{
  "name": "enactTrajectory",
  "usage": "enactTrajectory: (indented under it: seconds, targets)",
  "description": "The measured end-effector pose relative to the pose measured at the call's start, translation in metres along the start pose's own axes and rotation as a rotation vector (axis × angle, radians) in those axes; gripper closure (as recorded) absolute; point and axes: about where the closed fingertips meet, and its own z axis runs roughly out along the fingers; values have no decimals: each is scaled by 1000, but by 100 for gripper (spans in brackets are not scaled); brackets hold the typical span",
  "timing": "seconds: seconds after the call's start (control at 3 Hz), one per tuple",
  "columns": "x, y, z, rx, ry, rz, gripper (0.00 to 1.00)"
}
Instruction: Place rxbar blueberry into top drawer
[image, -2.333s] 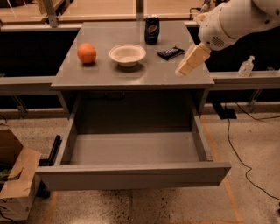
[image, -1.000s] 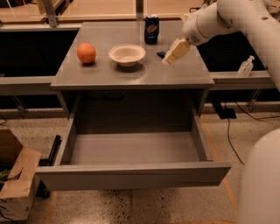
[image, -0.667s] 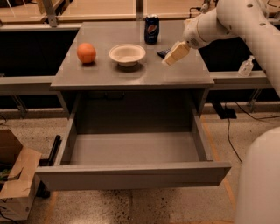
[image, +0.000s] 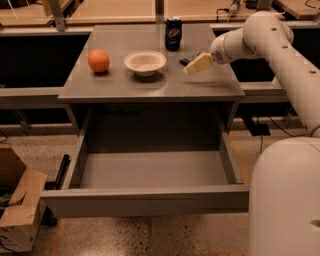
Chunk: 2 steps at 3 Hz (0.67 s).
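The rxbar blueberry (image: 188, 59) is a small dark flat bar lying on the grey cabinet top, right of the bowl and in front of the Pepsi can. My gripper (image: 197, 64) hangs just over the bar's near right end and hides part of it. I cannot tell whether it touches the bar. The top drawer (image: 150, 201) is pulled fully out below the cabinet top, and nothing shows inside it.
A blue Pepsi can (image: 173, 33) stands at the back of the cabinet top (image: 200, 87). A white bowl (image: 145, 62) sits mid-top and an orange (image: 99, 60) to its left. My white arm fills the right side. A cardboard box (image: 17, 207) sits on the floor at the left.
My gripper moved from the cabinet's right side back and left to the bar. It is still moving over the bar. The bar has not moved.
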Motion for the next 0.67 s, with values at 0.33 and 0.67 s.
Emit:
enactTrajectory:
  seconds: [0.33,0.67]
  targets:
    - [9,-4,32,-21,-30,91,0]
    - [15,2,66,-67,-60,169,0]
